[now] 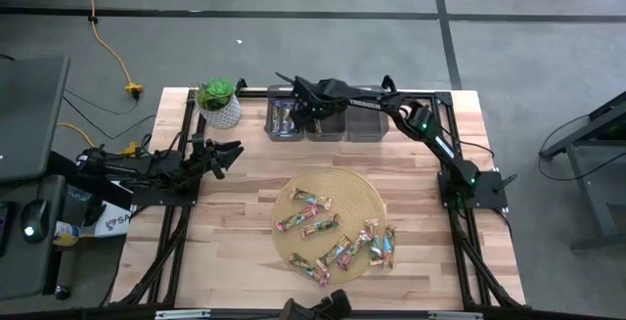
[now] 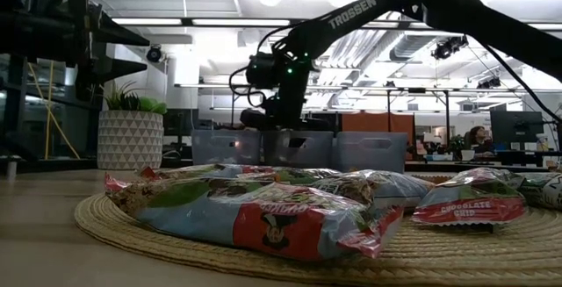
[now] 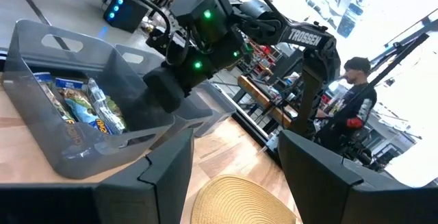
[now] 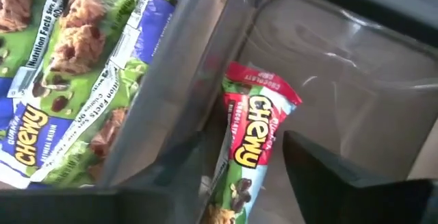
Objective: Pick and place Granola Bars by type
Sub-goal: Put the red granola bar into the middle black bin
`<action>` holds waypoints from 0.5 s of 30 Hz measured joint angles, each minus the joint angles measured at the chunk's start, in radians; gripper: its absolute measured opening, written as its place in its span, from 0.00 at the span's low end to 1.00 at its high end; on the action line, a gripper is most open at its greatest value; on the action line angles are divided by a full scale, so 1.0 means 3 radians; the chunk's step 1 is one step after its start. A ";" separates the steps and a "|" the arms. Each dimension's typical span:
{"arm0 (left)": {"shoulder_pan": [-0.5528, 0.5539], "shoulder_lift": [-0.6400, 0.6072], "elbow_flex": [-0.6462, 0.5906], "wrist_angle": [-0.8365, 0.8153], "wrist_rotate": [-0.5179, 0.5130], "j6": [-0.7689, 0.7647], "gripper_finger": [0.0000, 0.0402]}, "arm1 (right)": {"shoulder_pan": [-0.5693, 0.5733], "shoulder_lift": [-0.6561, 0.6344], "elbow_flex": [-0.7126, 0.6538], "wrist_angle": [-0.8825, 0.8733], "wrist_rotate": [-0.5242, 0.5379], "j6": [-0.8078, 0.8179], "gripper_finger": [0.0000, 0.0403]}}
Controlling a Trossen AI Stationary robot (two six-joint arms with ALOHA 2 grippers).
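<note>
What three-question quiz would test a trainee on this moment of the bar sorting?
1. Which gripper is over the grey bins?
2. True or false: the left gripper holds a bar.
3. What lies in the middle bin below the right gripper?

Key:
1. The right one.
2. False; it is open, empty, beside the potted plant.
3. A red-ended Chewy bar; more granola bars wait on the straw mat.

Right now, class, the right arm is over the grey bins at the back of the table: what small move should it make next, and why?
Probably lift the right gripper straight up out of the middle bin. Its jaws look open and a red-ended bar lies loose in that bin, so the drop seems done. More bars wait on the straw mat.
</note>
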 joint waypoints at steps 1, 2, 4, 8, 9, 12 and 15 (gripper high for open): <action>0.0000 0.0000 0.0000 0.0000 0.0000 0.0000 0.53 | 0.0000 -0.0016 -0.0002 -0.0004 0.0011 -0.0049 0.49; 0.0000 0.0000 0.0000 -0.0001 0.0000 0.0000 0.53 | 0.0000 -0.0052 -0.0002 -0.0010 0.0034 -0.0087 0.51; 0.0000 0.0000 0.0000 -0.0001 -0.0001 0.0000 0.53 | 0.0001 -0.0149 -0.0002 -0.0043 0.0117 -0.0168 0.53; 0.0000 0.0000 0.0000 -0.0001 0.0000 0.0000 0.53 | -0.0003 -0.0398 -0.0001 -0.0054 0.0246 -0.0426 0.54; -0.0001 0.0000 0.0000 0.0000 0.0000 0.0000 0.53 | -0.0003 -0.0463 -0.0002 -0.0051 0.0236 -0.0521 0.54; 0.0000 0.0000 0.0000 -0.0001 0.0000 0.0000 0.53 | 0.0012 -0.0678 0.0000 -0.0029 0.0128 -0.0810 0.54; 0.0000 0.0000 0.0000 0.0000 0.0000 0.0000 0.53 | 0.0075 -0.0878 0.0001 0.0000 -0.0140 -0.1107 0.54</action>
